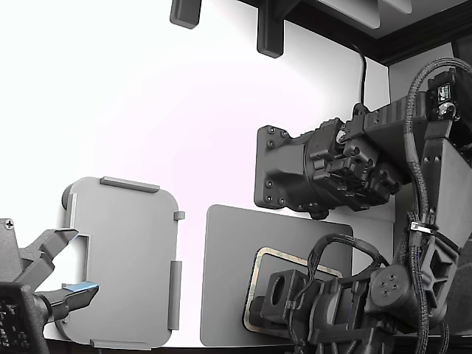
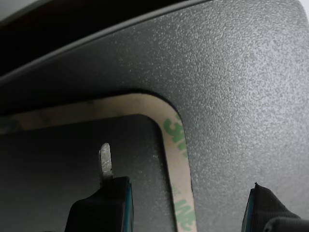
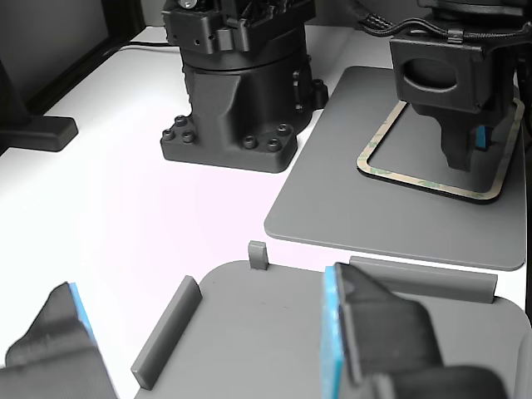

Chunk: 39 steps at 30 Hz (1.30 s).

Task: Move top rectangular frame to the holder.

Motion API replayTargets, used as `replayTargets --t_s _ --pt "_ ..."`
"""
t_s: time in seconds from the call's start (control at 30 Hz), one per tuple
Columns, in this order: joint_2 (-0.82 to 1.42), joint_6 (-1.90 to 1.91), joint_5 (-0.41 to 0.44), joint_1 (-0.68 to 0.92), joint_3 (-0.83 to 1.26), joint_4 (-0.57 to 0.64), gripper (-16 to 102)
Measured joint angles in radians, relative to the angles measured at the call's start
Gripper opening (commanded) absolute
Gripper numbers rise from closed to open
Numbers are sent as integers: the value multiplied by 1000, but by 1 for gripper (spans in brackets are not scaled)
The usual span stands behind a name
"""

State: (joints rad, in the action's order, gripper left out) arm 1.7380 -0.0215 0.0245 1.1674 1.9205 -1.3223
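The top rectangular frame [image 2: 176,145] is a pale beige-green band lying flat on a dark grey mat [image 2: 241,87]. It also shows in the exterior view [image 1: 255,284] and the other view [image 3: 416,181]. My gripper [image 2: 188,208] is open and low over the frame's corner. One finger with a thin metal tip [image 2: 106,162] sits inside the frame's opening, and the other finger [image 2: 263,208] is outside the band. In the other view my gripper [image 3: 470,162] is over the frame's right side. The light grey holder [image 1: 125,251] lies at the exterior view's left, with nothing on it.
A second arm's open gripper with blue pads [image 1: 66,284] hovers at the holder's edge [image 3: 274,332]. A black arm base [image 3: 241,83] stands beside the mat [image 3: 332,191]. Dark feet [image 1: 269,33] stand at the table's back.
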Motion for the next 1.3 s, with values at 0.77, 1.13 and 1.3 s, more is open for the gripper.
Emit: replayTargets --t_s 0.77,1.13,1.3 --pt "-77 -77 -14 -6 54 8 83" --pt "-107 -95 -3 -17 31 9 70" --pt "-117 -106 3 -25 11 11 66"
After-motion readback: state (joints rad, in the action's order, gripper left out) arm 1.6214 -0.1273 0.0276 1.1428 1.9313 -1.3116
